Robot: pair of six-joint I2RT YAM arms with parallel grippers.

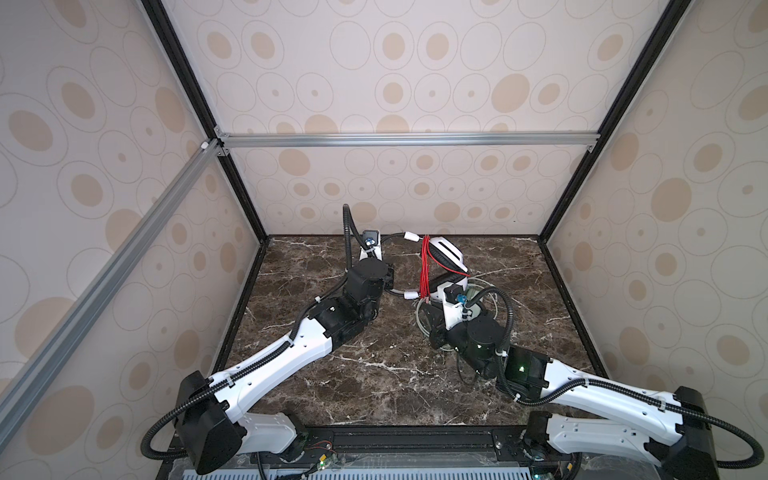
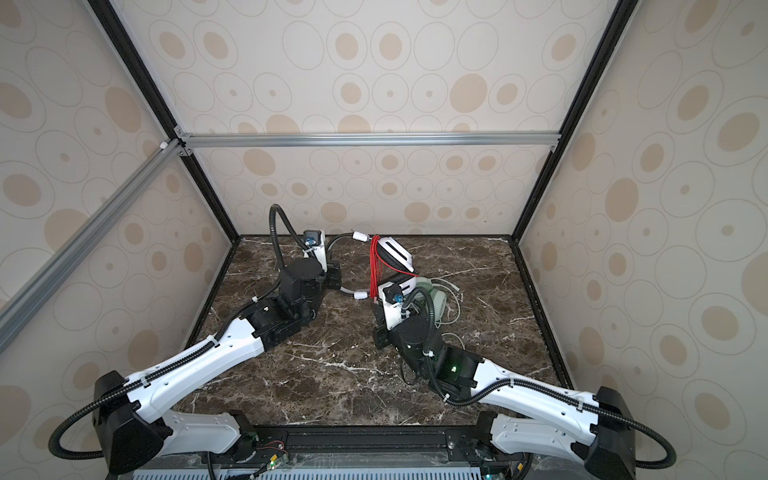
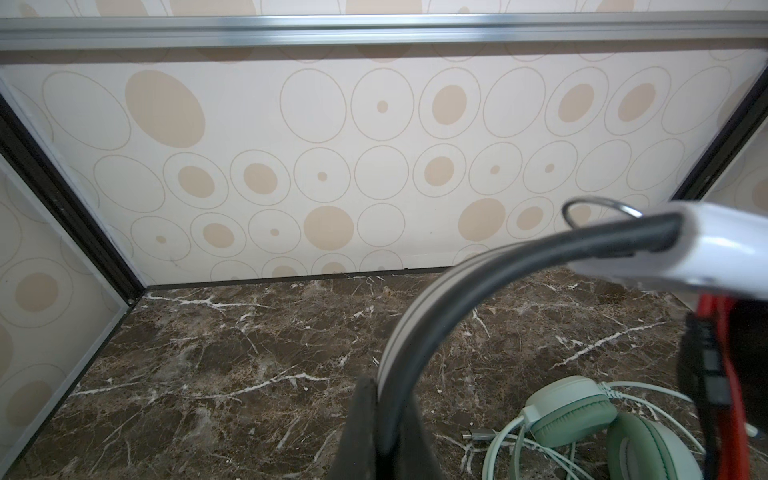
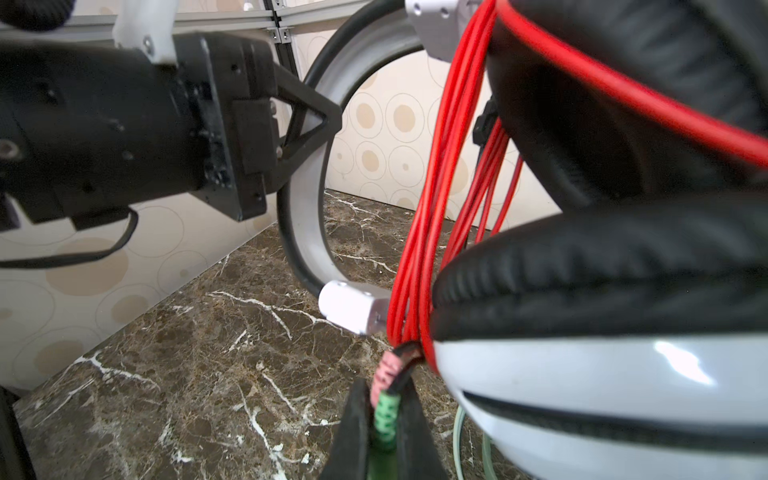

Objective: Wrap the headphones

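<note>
Left gripper [image 3: 386, 401] is clamped on the grey-and-black headband [image 3: 449, 278] of the white headset [image 3: 727, 249], with the jaws tight against the band. The band arcs up and across the frame. Red cord [image 3: 734, 415] hangs at the frame edge (mostly cropped). Green headset [image 3: 569, 411] lies on the marble table [image 3: 208, 353], with the green cord [image 3: 500, 438] looped around it and a plug [image 3: 478, 435] just beside.

I work in a lab test booth: aluminium frame rail [image 1: 407, 139], black corner posts [image 1: 570, 195], circle-patterned wall panels [image 1: 415, 62] enclosing a marble-look tabletop [image 1: 374, 374].

The left hand [image 3: 388, 411] and right hand [image 4: 384, 405] both grip.
</note>
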